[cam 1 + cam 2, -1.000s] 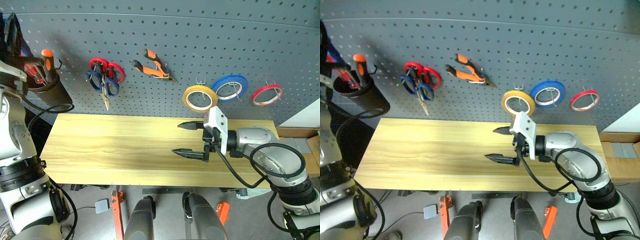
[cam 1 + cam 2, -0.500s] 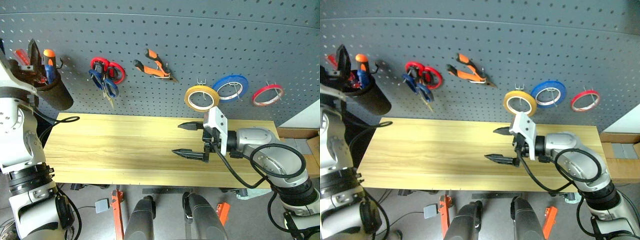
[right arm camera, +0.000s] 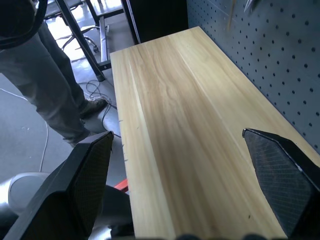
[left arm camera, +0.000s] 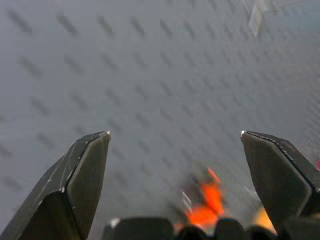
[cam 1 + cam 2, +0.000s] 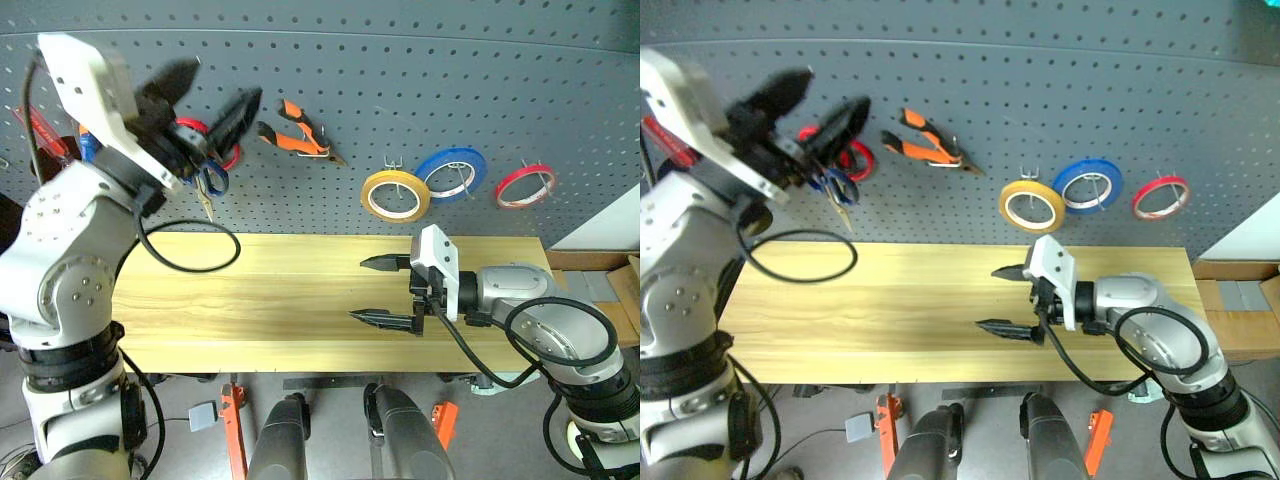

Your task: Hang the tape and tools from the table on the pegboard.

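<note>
The yellow tape (image 5: 397,195) hangs on a hook of the dark grey pegboard (image 5: 420,80). Left of it hang the orange-and-black pliers (image 5: 297,138). Further left hang the dark-blue-handled scissors (image 5: 211,183), blades pointing down. My left gripper (image 5: 228,82) is raised in front of the board just above the scissors, open and holding nothing; its wrist view looks at the board, with the pliers (image 4: 207,200) as an orange blur. A bit of blue handle (image 5: 85,145) shows behind my left arm. My right gripper (image 5: 357,290) hovers open over the wooden table (image 5: 250,290), empty.
A blue roll (image 5: 455,175) and a thin red roll (image 5: 525,185) hang right of the tape. Red scissor handles (image 5: 229,155) sit beside the blue ones. A red-handled screwdriver (image 5: 665,140) shows at the far left. A person's legs (image 3: 40,85) stand past the table's end.
My left arm swung right from the black holder at the far left to in front of the scissors, and its gripper opened. The right arm kept still.
</note>
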